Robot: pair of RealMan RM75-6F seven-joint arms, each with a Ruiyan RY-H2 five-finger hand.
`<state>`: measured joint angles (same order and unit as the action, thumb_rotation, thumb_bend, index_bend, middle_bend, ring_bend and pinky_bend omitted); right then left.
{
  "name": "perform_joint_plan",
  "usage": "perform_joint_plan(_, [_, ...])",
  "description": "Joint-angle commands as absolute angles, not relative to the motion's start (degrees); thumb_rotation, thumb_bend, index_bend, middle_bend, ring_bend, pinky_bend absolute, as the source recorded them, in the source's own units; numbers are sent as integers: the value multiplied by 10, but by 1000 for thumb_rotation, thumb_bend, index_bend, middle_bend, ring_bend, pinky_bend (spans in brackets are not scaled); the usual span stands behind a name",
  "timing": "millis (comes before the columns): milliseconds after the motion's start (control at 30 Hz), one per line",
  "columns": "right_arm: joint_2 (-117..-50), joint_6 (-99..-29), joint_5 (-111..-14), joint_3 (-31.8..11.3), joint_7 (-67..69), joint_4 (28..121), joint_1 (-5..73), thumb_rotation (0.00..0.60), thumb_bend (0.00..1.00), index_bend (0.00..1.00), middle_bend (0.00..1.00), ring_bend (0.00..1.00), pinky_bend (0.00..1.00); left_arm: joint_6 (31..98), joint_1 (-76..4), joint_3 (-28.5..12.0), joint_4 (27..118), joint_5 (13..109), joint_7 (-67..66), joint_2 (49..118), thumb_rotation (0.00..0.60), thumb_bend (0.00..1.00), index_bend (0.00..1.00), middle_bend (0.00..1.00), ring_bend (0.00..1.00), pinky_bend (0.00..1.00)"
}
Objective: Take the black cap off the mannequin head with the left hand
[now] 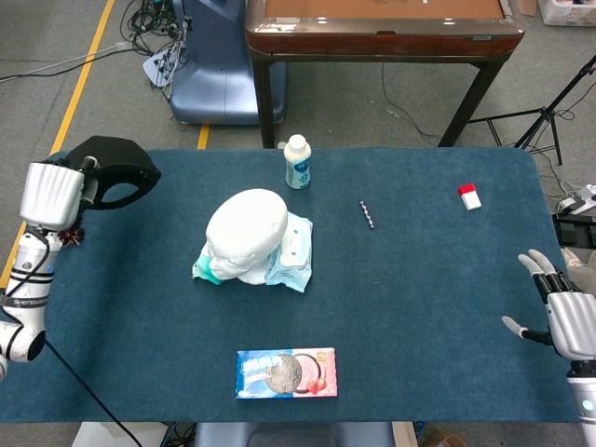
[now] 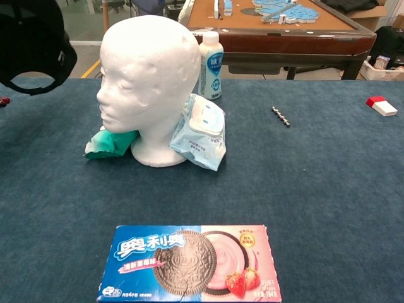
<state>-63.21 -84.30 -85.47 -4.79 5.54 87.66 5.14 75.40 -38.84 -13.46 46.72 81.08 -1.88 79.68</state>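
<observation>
The white foam mannequin head [image 1: 246, 233] [image 2: 148, 79] stands bare at the table's middle-left, facing left. The black cap [image 1: 114, 171] [image 2: 33, 44] hangs in the air well to its left, over the table's left edge. My left hand [image 1: 86, 175] holds the cap by its edge. My right hand [image 1: 559, 307] is open at the table's right edge, fingers spread, holding nothing.
A pack of wet wipes [image 1: 289, 246] and a green pouch [image 2: 110, 142] lean on the mannequin's base. A white bottle [image 1: 297, 162] stands behind it. A cookie box [image 1: 285, 372] lies near the front edge. Grapes [image 1: 71, 235], a small chain [image 1: 367, 214] and a red-white box [image 1: 469, 196] are also on the table.
</observation>
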Motion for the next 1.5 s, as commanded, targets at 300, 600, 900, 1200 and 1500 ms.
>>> perform_joint_plan(300, [-635, -839, -855, -46, 45, 879, 54, 600, 82, 87, 107, 170, 384, 767, -308, -59, 503, 836, -73, 803, 600, 521, 611, 751, 628, 770])
perform_joint_plan(600, [-637, -837, -854, -45, 37, 880, 55, 600, 82, 87, 107, 170, 384, 756, -262, -20, 735, 825, -275, 730, 600, 415, 449, 649, 525, 705])
perform_joint_plan(900, [-637, -834, -852, -44, 32, 881, 56, 600, 82, 86, 108, 169, 384, 761, -222, 3, 939, 782, -453, 670, 600, 110, 209, 429, 419, 657])
perform_joint_plan(1200, [-640, -832, -852, -44, 25, 882, 57, 600, 82, 87, 109, 169, 384, 778, -197, 13, 1029, 774, -477, 642, 600, 21, 32, 193, 207, 377])
perform_joint_plan(1500, [-640, -833, -851, -44, 23, 883, 57, 600, 82, 87, 109, 170, 384, 832, -157, 29, 1058, 821, -476, 642, 600, 19, 59, 140, 160, 283])
